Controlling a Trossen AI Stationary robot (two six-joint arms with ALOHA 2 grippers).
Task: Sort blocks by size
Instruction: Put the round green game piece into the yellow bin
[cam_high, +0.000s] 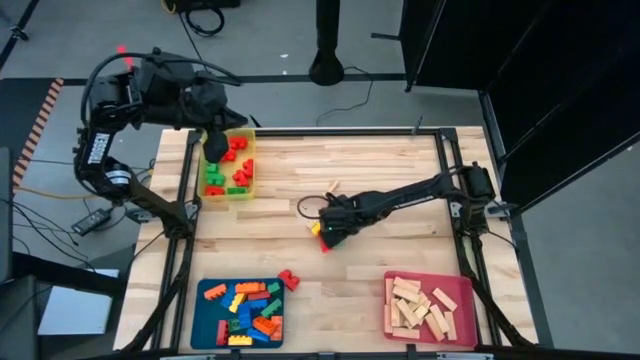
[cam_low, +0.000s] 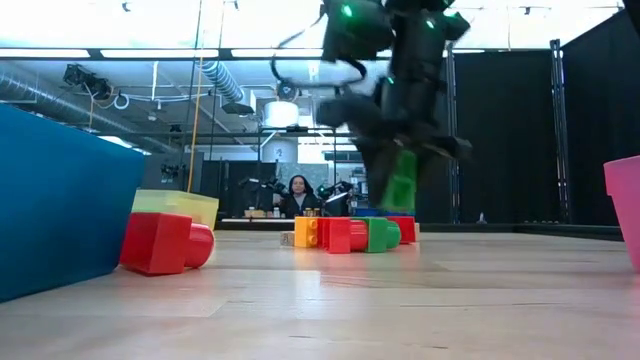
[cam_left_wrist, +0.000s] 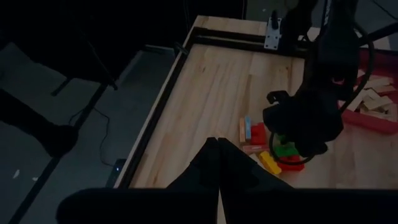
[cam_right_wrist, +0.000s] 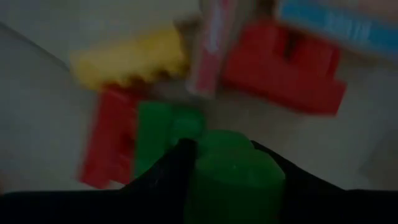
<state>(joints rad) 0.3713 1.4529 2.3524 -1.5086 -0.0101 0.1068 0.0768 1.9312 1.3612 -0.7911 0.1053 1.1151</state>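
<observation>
Overhead the table (cam_high: 320, 170) is evenly lit, with soft shadows. At table height, bright ceiling lights (cam_low: 60, 53) glare at twelve o'clock, and the near blue tray (cam_low: 60, 200) is out of focus. Both wrist pictures are dim; the right one's blocks (cam_right_wrist: 186, 93) are heavily blurred.

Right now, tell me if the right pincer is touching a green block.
Touching. The right wrist view shows the right pincer closed on a green block, fingers against both its sides; the low view shows that block lifted off the table.
</observation>
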